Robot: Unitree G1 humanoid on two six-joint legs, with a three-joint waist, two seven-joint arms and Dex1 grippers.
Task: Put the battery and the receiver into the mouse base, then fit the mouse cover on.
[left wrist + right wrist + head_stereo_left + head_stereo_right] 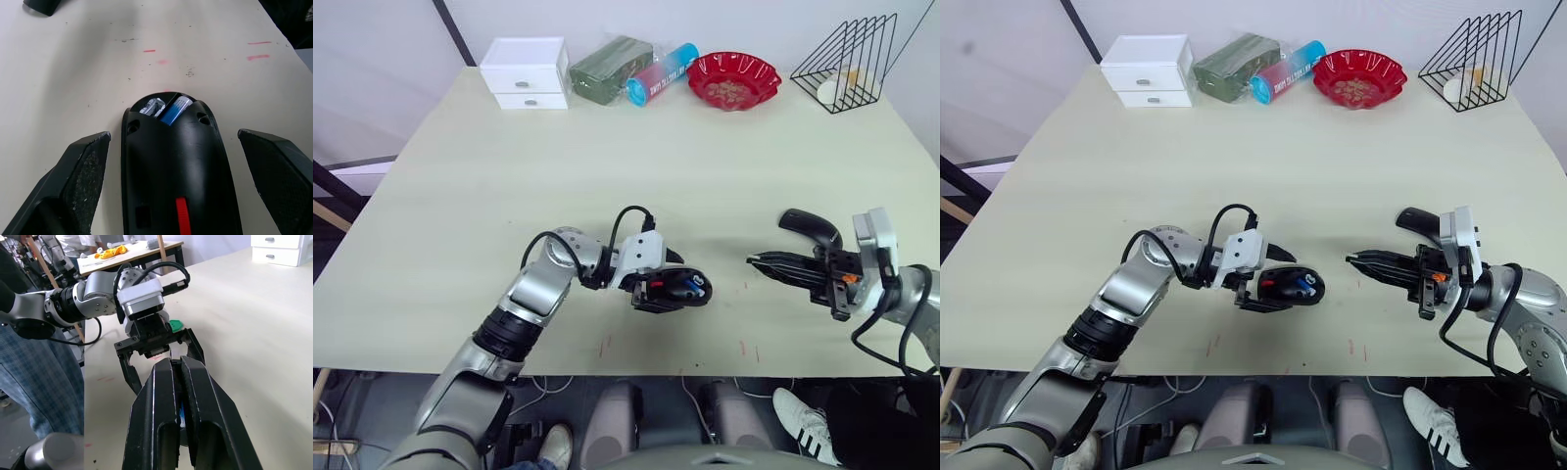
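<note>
The black mouse base [1285, 287] lies near the table's front edge, in the middle. The blue battery [174, 109] sits in its hollow beside a silver part. My left gripper [668, 284] is open and straddles the base, with a gap between each finger and the body. To the right, my right gripper [754, 261] is shut, its tips pointing at the base from a short way off. I see nothing between its fingers. The mouse cover [811, 227], a plain black shell, lies on the table just behind the right gripper. The receiver is hidden.
Along the far edge stand a white drawer box [525, 72], a green packet [610, 67], a blue and pink tube [662, 72], a red bowl [733, 78] and a wire rack [847, 64]. A green disc [174, 325] lies beyond the left gripper. A person [39, 377] stands beside the table.
</note>
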